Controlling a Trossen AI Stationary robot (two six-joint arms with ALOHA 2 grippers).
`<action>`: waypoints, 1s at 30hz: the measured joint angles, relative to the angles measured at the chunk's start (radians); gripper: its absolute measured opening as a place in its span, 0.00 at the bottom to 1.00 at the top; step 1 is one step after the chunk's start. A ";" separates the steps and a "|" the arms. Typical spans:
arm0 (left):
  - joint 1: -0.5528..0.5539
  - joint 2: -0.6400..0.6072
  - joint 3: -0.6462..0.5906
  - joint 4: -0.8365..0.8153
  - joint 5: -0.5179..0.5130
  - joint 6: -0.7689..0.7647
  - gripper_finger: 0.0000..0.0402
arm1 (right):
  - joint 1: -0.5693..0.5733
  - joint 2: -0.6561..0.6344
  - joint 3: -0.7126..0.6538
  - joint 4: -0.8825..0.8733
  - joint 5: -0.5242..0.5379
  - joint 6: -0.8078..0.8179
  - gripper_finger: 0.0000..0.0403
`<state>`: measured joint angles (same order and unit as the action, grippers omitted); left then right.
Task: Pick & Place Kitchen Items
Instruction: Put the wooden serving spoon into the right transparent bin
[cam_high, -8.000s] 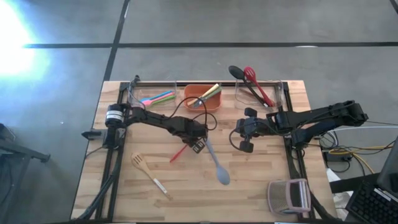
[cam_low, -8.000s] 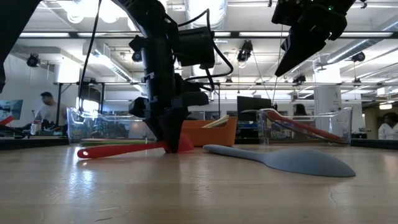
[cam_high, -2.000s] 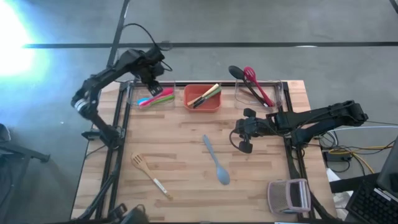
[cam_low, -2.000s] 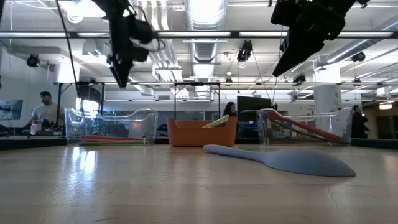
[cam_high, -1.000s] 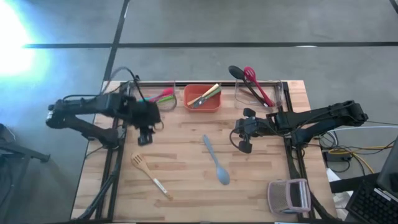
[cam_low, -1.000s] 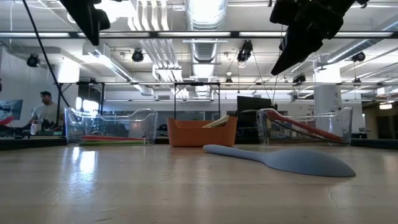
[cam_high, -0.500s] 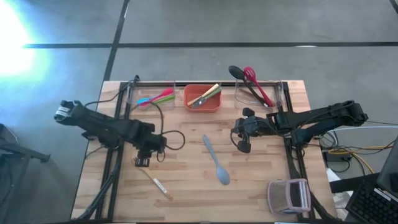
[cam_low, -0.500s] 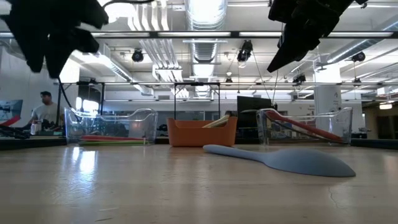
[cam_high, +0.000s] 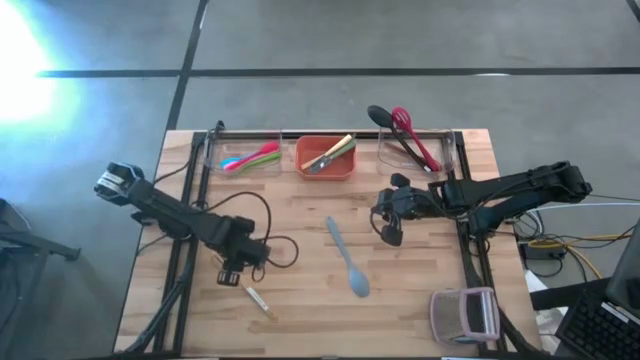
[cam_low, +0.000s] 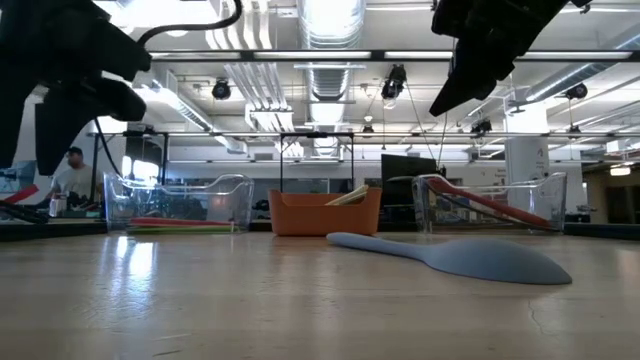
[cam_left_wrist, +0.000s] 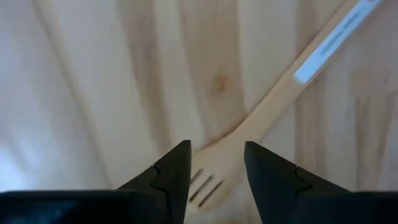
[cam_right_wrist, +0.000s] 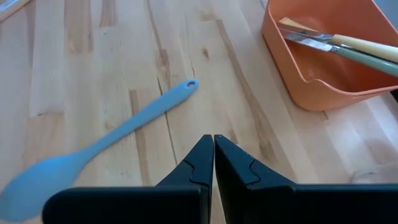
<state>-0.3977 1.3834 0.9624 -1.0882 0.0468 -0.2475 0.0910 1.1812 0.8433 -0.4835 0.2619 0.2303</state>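
Desk (cam_high: 420, 290): one blue spoon (cam_high: 347, 257), one wooden slotted spatula (cam_left_wrist: 261, 130) under the left gripper (cam_left_wrist: 214, 163), fingers spread; right gripper (cam_right_wrist: 213, 149) aloft, fingers pressed together, empty.

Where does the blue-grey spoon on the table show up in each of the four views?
High view: blue-grey spoon lies mid-table, bowl toward the near edge, between the arms.
Low view: right of centre, flat on the wood, bowl nearest the camera.
Left wrist view: not in it; only a pale wooden slotted spatula shows.
Right wrist view: lower left, handle end pointing toward the orange bin.
Shared landmark: the orange bin, behind the spoon in the high, low and right wrist views.
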 joint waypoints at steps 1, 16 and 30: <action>-0.009 0.000 -0.009 0.027 0.006 0.000 0.38 | 0.000 0.000 0.000 0.000 0.000 0.005 0.02; -0.122 0.000 -0.151 0.232 0.093 -0.023 0.38 | 0.000 0.000 0.000 0.000 0.000 0.053 0.02; -0.127 -0.004 -0.327 0.423 0.092 0.015 0.38 | 0.000 0.000 0.000 0.002 0.000 0.059 0.02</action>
<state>-0.5247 1.3796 0.6352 -0.6655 0.1390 -0.2324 0.0914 1.1812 0.8433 -0.4820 0.2619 0.2890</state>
